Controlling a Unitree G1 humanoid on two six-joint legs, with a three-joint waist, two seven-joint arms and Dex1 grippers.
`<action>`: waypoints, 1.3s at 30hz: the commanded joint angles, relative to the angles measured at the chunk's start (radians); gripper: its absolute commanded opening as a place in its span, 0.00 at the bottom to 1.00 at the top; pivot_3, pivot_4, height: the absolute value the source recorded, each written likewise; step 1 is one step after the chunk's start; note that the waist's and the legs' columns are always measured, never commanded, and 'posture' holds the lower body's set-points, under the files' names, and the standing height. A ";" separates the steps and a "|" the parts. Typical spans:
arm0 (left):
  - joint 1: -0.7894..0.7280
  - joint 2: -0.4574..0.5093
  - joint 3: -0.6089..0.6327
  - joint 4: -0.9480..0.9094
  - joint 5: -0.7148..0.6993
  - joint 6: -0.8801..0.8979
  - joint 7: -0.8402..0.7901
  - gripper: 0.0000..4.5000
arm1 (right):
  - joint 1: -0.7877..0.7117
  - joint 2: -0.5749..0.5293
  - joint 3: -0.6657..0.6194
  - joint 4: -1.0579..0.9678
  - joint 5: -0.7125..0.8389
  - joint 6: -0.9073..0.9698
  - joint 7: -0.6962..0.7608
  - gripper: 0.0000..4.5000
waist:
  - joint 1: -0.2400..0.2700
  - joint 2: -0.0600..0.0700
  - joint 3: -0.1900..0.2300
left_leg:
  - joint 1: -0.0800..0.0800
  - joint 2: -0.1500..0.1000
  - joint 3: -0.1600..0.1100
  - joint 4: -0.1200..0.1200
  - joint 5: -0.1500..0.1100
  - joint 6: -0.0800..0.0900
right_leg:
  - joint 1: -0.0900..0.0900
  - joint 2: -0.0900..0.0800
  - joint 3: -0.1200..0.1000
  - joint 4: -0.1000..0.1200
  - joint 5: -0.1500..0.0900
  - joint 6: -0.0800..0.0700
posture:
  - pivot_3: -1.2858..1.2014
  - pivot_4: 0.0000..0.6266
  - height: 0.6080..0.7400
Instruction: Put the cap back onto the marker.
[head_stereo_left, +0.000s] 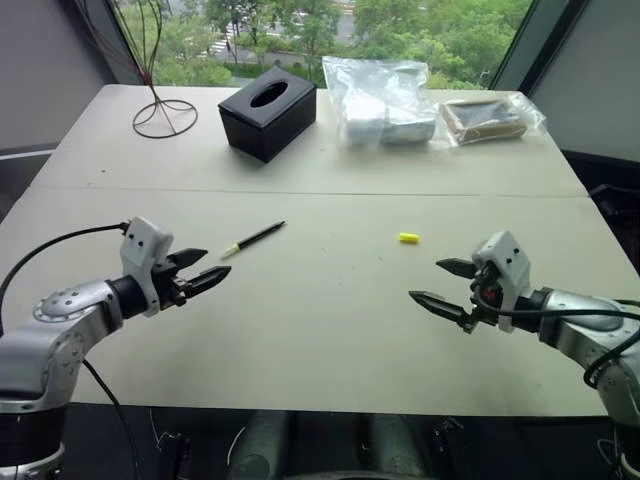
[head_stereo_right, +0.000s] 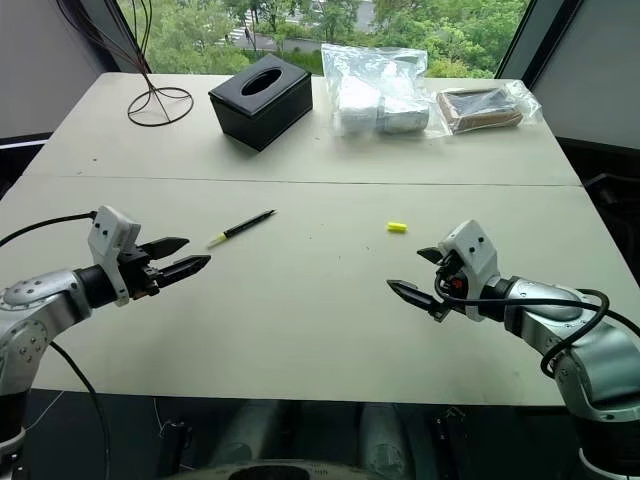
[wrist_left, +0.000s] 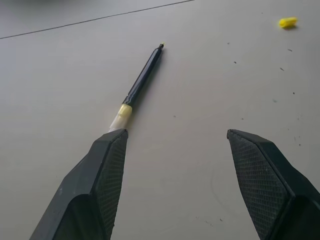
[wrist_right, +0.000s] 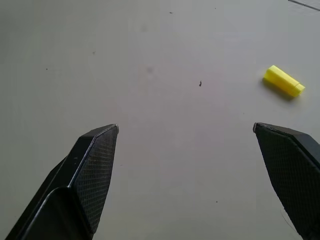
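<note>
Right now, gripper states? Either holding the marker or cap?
Left gripper: open, empty; marker lies on the table.
Right gripper: open, empty; cap lies on the table.

My surface (head_stereo_left: 320, 300) is pale beige; the marker (head_stereo_left: 258, 236) is black with a yellow-green tip, the cap (head_stereo_left: 408, 238) bright yellow.

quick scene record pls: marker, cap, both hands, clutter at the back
marker: thin black marker lying flat on the grey table, uncapped, yellow-green tip toward the left hand
cap: small bright yellow plastic cap lying apart from the marker, nearer the right hand
left hand: open, empty, above the table
right hand: open, empty, above the table
back: black tissue box, clear plastic bags, wire stand
</note>
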 joint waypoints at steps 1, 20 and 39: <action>-0.030 0.027 -0.017 0.029 0.027 -0.053 -0.046 0.73 | -0.029 0.010 0.043 -0.128 0.087 -0.002 0.043 0.99 | 0.000 0.000 0.000 | 0.000 0.000 0.000 0.000 0.000 0.000 | 0.000 0.000 0.000 0.000 0.000 0.000 | 0.52 0.24 1.00; -0.621 -0.159 -0.327 0.962 0.395 -0.647 -0.328 0.73 | -0.162 0.065 0.210 -0.094 -0.032 -0.108 -0.005 0.99 | 0.001 -0.001 0.000 | 0.000 -0.002 0.001 0.002 0.000 0.001 | 0.001 0.000 -0.001 0.001 0.003 0.005 | 0.52 0.24 1.00; -0.825 -0.267 -0.371 1.404 0.588 -0.868 -0.375 0.73 | -0.103 0.127 0.213 -0.147 -0.055 -0.106 -0.125 0.99 | -0.001 -0.002 0.000 | 0.000 -0.002 0.000 0.013 0.000 0.002 | 0.003 0.002 -0.002 0.008 0.004 0.007 | 0.52 0.24 1.00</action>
